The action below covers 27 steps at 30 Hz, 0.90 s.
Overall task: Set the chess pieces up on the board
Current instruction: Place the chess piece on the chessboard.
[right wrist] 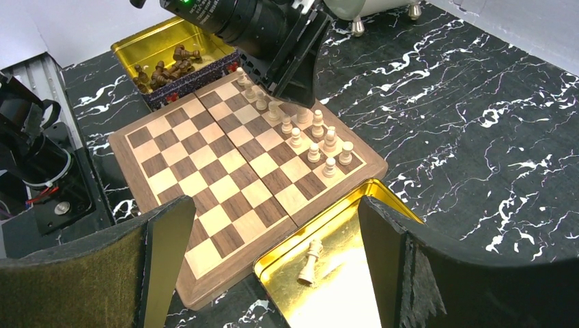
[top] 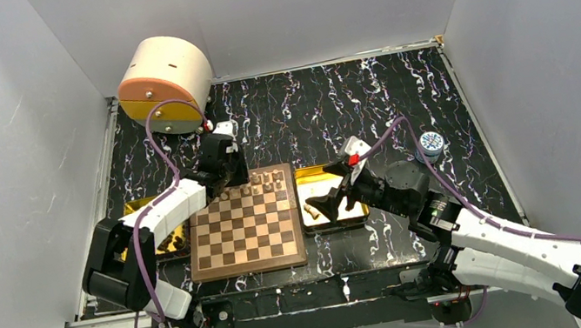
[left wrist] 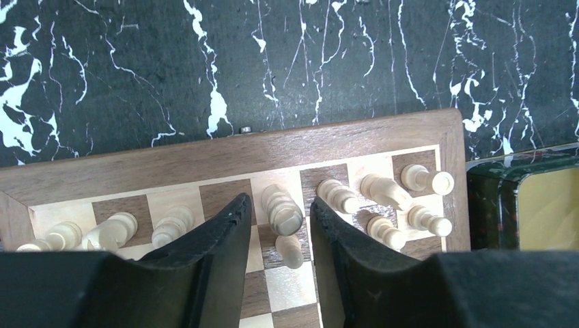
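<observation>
The board (top: 250, 236) lies mid-table, with several light chess pieces (top: 259, 185) standing in its two far rows. My left gripper (top: 229, 174) hovers over those rows. In the left wrist view it (left wrist: 280, 201) is open, its fingers on either side of a tall piece (left wrist: 283, 213) and a pawn (left wrist: 292, 251) without touching them. My right gripper (top: 322, 208) is open and empty above the right gold tray (right wrist: 300, 266). One light piece (right wrist: 311, 260) lies on its side in that tray, below the fingers (right wrist: 167, 232). The board also shows in the right wrist view (right wrist: 225, 184).
A second gold tray (right wrist: 147, 41) left of the board holds several dark pieces (right wrist: 171, 65). A beige cylinder (top: 164, 83) lies at the back left. A small round blue-and-white object (top: 431, 143) sits behind the right arm. Grey walls enclose the table.
</observation>
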Available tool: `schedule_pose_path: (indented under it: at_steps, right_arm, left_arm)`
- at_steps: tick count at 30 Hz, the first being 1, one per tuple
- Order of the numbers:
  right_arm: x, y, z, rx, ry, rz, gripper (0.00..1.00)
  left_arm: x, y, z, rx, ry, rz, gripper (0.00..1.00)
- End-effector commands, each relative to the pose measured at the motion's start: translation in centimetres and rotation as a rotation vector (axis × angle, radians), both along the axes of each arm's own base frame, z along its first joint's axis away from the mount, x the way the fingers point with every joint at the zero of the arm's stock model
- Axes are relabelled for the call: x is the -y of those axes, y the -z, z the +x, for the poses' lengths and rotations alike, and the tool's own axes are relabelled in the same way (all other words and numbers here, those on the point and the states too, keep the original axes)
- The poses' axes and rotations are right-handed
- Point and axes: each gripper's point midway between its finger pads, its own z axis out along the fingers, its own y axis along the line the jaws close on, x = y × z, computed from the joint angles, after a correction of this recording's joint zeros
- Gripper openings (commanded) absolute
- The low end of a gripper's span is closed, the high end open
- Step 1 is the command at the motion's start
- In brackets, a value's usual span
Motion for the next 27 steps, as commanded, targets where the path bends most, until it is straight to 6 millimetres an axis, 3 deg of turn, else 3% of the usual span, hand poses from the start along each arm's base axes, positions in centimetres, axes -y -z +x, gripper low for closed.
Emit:
schedule_pose_path:
  at_steps: [1,27]
  right_arm:
    - [-0.47,-2.87,0.20,0.063,-0.005,0.074,0.99]
    - [-0.98,-2.54,0.46,0.049,-0.009,0.068,0.99]
  left_arm:
    - [0.34,-2.14,1.38,0.054,0.000,-0.003,0.36]
    - [0.77,-2.34,1.07,0.027,0.033,-0.004,0.24]
